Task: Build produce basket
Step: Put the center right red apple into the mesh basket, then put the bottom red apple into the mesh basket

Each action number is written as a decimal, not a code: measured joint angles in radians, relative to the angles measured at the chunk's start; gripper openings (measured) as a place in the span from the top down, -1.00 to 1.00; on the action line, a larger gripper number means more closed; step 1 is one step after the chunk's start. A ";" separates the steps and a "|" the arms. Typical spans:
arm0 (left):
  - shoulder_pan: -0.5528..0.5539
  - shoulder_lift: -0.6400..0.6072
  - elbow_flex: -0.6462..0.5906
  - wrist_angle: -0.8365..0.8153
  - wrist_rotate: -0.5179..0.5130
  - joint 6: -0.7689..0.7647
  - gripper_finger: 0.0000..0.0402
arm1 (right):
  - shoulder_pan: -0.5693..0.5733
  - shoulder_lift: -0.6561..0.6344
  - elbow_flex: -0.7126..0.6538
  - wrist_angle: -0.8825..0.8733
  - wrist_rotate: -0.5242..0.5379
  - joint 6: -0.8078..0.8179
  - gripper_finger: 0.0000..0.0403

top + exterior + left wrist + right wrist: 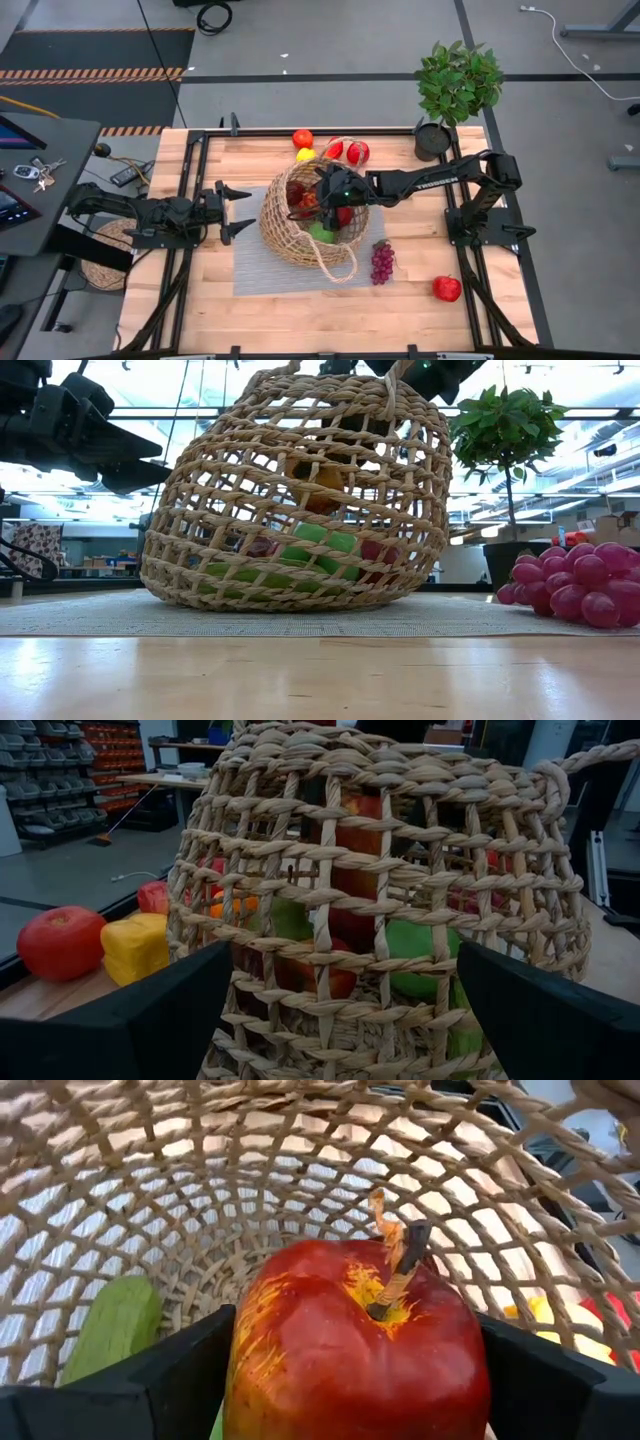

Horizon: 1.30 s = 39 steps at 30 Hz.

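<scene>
The tan wicker basket rests tilted on a grey mat, its mouth facing up and toward the table's right. Green and red produce lies inside on its lower wall. My right gripper reaches into the mouth, shut on a red apple with a brown stem. My left gripper stands open and level just left of the basket, its fingers apart from the weave. Outside lie a red tomato, a yellow lemon, two red pieces, purple grapes and a red apple. My right gripper pinches the red apple between its two fingers, one on each side. The fingers slant down into the basket from the table's right. The apple sits stem end up. Through the weave it shows above the green pieces; what lies under it is hidden.
A potted green plant stands at the far right corner. The basket's loop handle stands up off the rim toward the near edge. A flat round woven mat sits beyond the table's left edge. Bare wood runs along the near edge.
</scene>
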 joint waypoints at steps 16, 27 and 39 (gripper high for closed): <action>0.000 0.000 0.000 0.000 0.000 0.000 -0.96 | 0.004 -0.001 0.106 -0.166 0.006 0.010 -0.98; 0.000 0.000 0.000 0.000 0.000 0.000 -0.96 | 0.084 -0.003 0.364 -0.533 0.162 0.001 -0.97; 0.000 0.000 0.000 0.000 0.000 0.000 -0.96 | 0.193 -0.163 0.394 -0.766 0.287 0.115 -0.97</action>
